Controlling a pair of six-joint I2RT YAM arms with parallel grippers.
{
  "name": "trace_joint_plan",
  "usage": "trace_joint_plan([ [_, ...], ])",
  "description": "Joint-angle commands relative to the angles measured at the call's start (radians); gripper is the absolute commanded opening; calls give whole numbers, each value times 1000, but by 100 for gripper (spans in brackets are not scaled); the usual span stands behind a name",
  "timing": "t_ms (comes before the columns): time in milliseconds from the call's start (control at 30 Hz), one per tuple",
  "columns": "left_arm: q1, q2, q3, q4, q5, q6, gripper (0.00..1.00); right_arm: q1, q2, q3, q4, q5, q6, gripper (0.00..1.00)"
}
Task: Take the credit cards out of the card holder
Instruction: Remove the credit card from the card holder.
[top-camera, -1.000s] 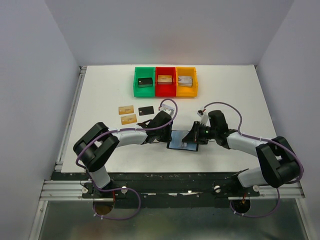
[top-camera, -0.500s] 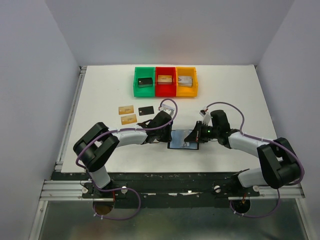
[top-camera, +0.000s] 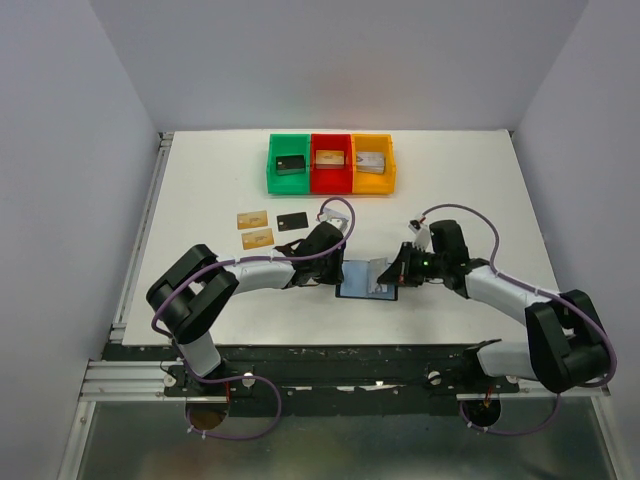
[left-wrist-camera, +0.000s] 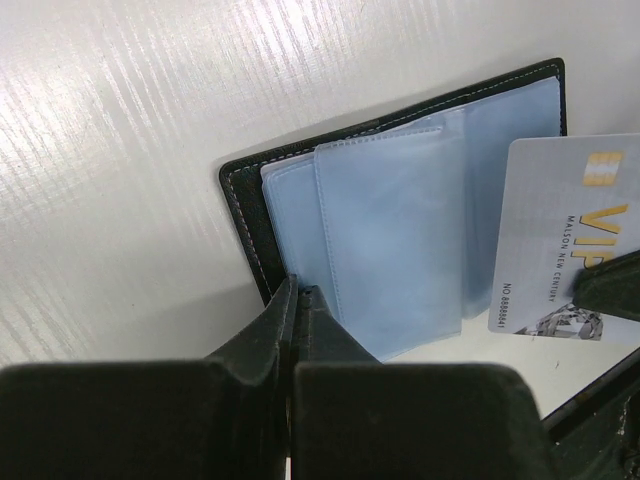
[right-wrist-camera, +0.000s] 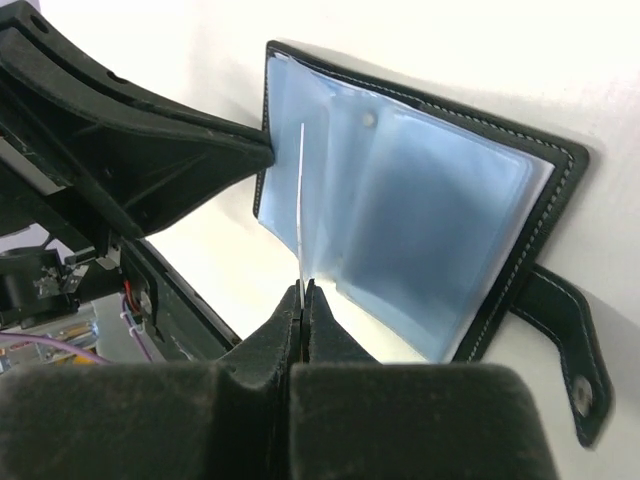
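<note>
Shows a white table (top-camera: 450, 180) from above, with an open black card holder (top-camera: 362, 283) lying flat near the front edge, between 2 robot arms. Pale blue plastic sleeves fanned open inside it.

Left gripper (left-wrist-camera: 295, 300): jaws fully closed on the near-left edge of the card holder, apparently pinching cover and sleeve to keep it from sliding.

Right gripper (right-wrist-camera: 302, 292): jaws fully closed on a thin silver card (left-wrist-camera: 565, 250) with gold lettering, gripped by 1 edge and raised over the right half of the card holder. Cannot tell whether the card's far edge is quite clear of its sleeve.

Well to the left and farther back, 3 cards flat on the table: 2 tan cards (top-camera: 251, 218) close together and 1 black card (top-camera: 292, 221) just to their right; a 4th, silver, partly hidden behind the left gripper. Beyond them, at the far side, a row of 3 bins (top-camera: 331, 188), green, red and orange.

Judged progress: well along. 4 cards out, a 5th in the grip and almost free. Left to do, probably: lift it clear and lay it by the others. Visible sleeves look empty, though not certain.
</note>
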Motion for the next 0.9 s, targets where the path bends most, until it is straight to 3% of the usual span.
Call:
trace_joint_plan([
  [0, 0, 14, -20, -69, -27, 19, 0, -10, -63, 13, -123, 67, -40, 0],
  [100, 0, -12, -22, -44, -18, 25, 3, -10, -110, 42, -197, 97, -63, 0],
  [167, 0, -41, -17, -29, 8, 31, 19, -10, -159, 64, -252, 120, -94, 0],
  [200, 0, -58, -12, -23, 20, 35, 36, -11, -181, 78, -283, 136, -112, 0],
  [267, -2, -108, 10, -24, 28, 43, 56, -11, -225, 114, -349, 165, -149, 0],
  [400, -2, -211, 70, -47, 39, 52, 75, -10, -284, 202, -479, 170, -224, 0],
  [567, 13, -352, 80, -17, 164, 120, 79, 1, -308, 297, -581, 62, -312, 0],
  [733, 133, -507, 2, 83, 488, 163, 73, 125, -293, 386, -669, -42, -419, 0],
  [867, 249, -615, -25, 180, 771, 175, 73, 234, -252, 412, -682, -226, -474, 0],
])
